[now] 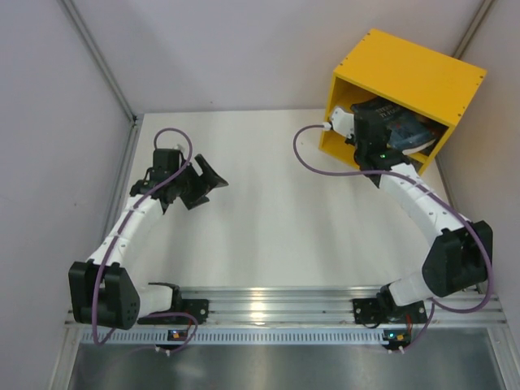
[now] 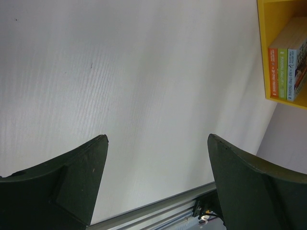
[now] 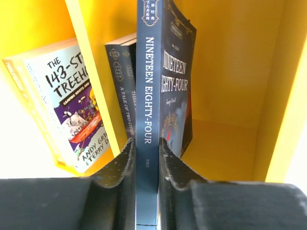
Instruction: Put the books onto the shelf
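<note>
R gripper [image 3: 146, 143]: mine, jaws pinched on spine of dark book [image 3: 168, 72], "Nineteen Eighty-Four", upright inside yellow shelf [image 3: 230, 57], just beside other dark books [image 3: 122, 81]. L gripper [image 2: 157, 138]: jaws wide, empty, above table [image 2: 144, 72].

dark book [image 3: 146, 96] cropped above, shelf [image 2: 262, 48] mostly cropped
</note>
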Motion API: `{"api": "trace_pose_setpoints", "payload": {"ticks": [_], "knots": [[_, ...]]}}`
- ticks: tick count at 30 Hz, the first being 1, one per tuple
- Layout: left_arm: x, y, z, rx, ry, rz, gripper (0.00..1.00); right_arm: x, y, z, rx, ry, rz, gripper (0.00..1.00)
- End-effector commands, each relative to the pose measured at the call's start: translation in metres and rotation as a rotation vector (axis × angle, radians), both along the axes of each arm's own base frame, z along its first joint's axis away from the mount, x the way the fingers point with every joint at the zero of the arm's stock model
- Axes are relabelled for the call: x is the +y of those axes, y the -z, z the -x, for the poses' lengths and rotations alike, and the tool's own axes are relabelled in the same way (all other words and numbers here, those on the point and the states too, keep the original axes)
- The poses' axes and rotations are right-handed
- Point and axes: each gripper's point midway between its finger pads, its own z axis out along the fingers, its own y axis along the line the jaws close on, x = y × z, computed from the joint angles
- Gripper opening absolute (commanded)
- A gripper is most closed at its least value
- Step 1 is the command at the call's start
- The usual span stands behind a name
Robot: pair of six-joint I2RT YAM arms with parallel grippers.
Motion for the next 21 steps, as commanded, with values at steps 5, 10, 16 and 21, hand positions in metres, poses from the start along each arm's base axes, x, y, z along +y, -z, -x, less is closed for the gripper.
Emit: {"api": "trace_pose_setpoints", "payload": {"ticks": [5,10,16,21], "knots": [[-0.001,-0.015,-0.005,-0.077,0.013,0.016,0.89,-0.009,-0.044,0.006,-0.128,0.004,0.006,0.0],[0.001,-0.017,-0.007,-0.081,0.021,-0.006,0.89,-0.024,-0.048,0.002,-0.159,0.028,0.028,0.0],[0.001,-0.019,-0.009,-0.084,0.016,-0.005,0.89,-0.049,-0.044,0.001,-0.18,0.082,0.048,0.07],[0.001,-0.021,-0.01,-0.093,0.016,-0.001,0.89,-0.053,-0.049,0.002,-0.217,0.106,-0.002,0.25]]}}
